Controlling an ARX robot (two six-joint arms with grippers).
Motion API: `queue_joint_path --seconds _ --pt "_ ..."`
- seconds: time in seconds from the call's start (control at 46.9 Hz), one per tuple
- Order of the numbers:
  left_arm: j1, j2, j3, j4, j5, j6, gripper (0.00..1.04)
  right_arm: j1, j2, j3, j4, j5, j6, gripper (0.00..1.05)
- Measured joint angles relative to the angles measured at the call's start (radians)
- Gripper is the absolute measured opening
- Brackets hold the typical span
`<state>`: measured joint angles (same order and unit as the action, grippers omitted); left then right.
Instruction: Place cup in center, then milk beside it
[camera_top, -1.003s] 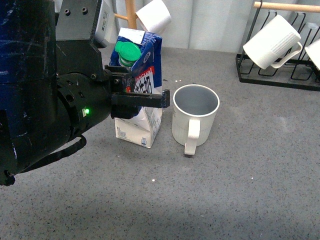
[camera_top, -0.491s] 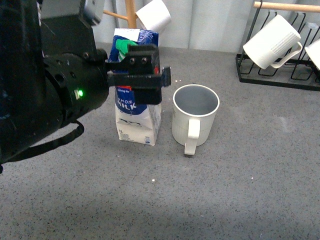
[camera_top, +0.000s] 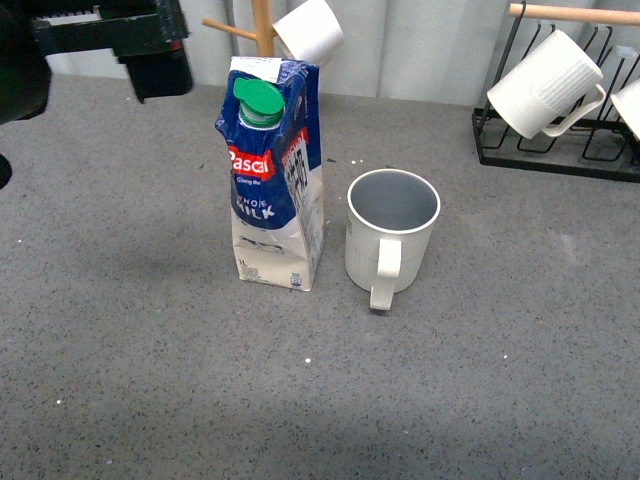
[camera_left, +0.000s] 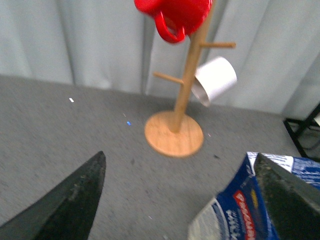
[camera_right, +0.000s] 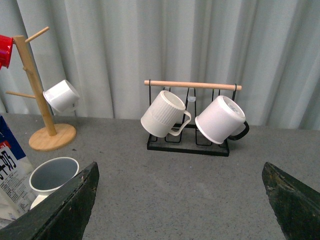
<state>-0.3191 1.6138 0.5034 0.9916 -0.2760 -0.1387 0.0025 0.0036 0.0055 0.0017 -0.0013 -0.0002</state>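
The milk (camera_top: 272, 180), a blue-and-white carton with a green cap and red logo, stands upright and free on the grey table. The cup (camera_top: 390, 235), cream-white with a grey-blue inside, stands just to its right with the handle toward the camera; the two are apart. My left gripper (camera_left: 180, 160) is open and empty, raised above and to the left of the carton, whose top (camera_left: 245, 210) shows beside one finger. Its arm shows at the front view's top left corner (camera_top: 130, 40). My right gripper (camera_right: 180, 167) is open and empty, away from the cup (camera_right: 52, 175) and the carton (camera_right: 10, 175).
A wooden mug tree (camera_top: 262, 25) with a plain white cup (camera_top: 308, 30) stands behind the carton; a red mug (camera_left: 175, 12) hangs on it. A black wire rack (camera_top: 555, 150) with white ribbed mugs (camera_top: 545, 85) stands at the back right.
My left gripper has let go of the milk and drawn up and away to the left. The carton now stands upright, turned with its logo to the camera. The cup has not moved.
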Motion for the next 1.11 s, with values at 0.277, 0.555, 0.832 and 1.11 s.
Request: queue_joint_path --seconds 0.277,0.555,0.832,1.11 --pt "0.104 -0.188 -0.243 0.167 0.070 0.117 0.39 0.000 0.000 0.000 0.000 0.000 0.000 0.95" --pt "0.186 -0.434 -0.384 0.055 0.150 0.129 0.04 0.000 0.000 0.000 0.000 0.000 0.000 0.95" --pt "0.258 -0.669 -0.455 -0.109 0.234 0.131 0.04 0.000 0.000 0.000 0.000 0.000 0.000 0.95" --pt "0.316 -0.857 -0.483 -0.266 0.275 0.132 0.04 0.000 0.000 0.000 0.000 0.000 0.000 0.95"
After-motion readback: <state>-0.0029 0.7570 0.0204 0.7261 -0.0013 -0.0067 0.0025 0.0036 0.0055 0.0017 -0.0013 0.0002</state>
